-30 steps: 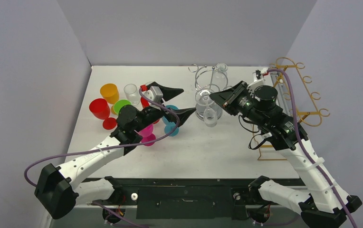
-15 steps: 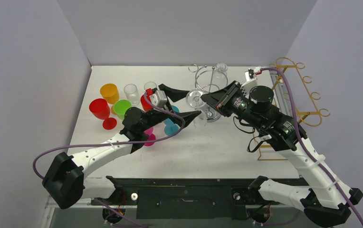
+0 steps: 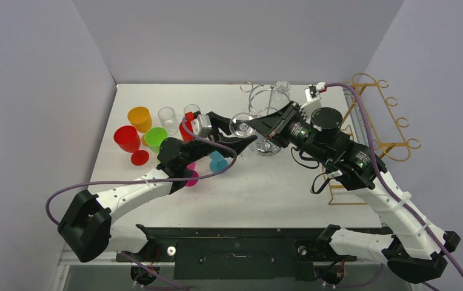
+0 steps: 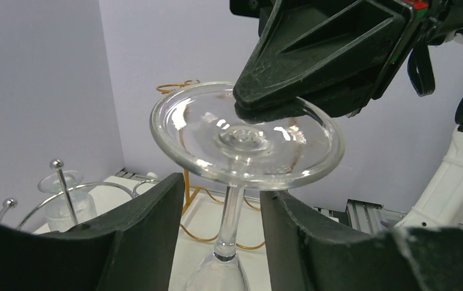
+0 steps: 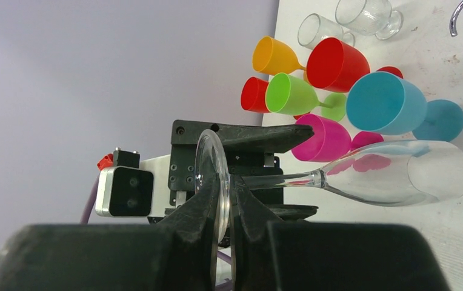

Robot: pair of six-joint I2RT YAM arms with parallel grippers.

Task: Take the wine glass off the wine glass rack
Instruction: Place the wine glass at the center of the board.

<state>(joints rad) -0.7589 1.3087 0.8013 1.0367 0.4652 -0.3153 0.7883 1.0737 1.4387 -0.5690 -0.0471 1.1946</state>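
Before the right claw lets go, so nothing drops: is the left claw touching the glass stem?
Apart. Left wrist view: the stem stands between the fingers of the left claw, gaps both sides.

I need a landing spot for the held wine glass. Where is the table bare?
Bare: the near middle of the table, in front of the silver rack. Crowded: coloured cups at the far left; the gold rack along the right edge.

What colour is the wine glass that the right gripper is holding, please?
Clear and colourless: the wine glass shows best in the left wrist view.
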